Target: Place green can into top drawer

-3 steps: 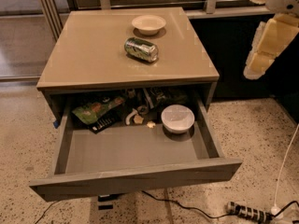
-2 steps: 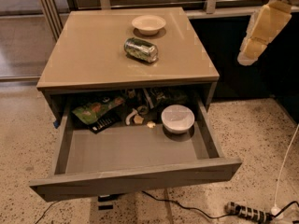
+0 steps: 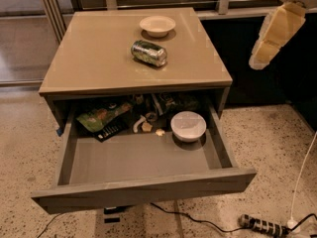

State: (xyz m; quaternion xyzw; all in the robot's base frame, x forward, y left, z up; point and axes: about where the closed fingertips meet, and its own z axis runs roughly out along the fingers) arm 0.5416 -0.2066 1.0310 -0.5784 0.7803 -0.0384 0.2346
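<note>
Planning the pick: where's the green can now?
In the camera view, the green can lies on its side on the cabinet top, just in front of the bowl; the gripper hangs beyond the cabinet's right edge.

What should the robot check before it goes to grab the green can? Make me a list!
1. Top drawer pulled open: ok.
2. Room on the drawer's grey floor, at the front, for a can: ok.
3. Green can in plain view, lying on its side on the cabinet top: ok.
4. White bowl apart from the can: ok.
5. Gripper at the can: not ok; it hangs high to the right, off the cabinet.
</note>
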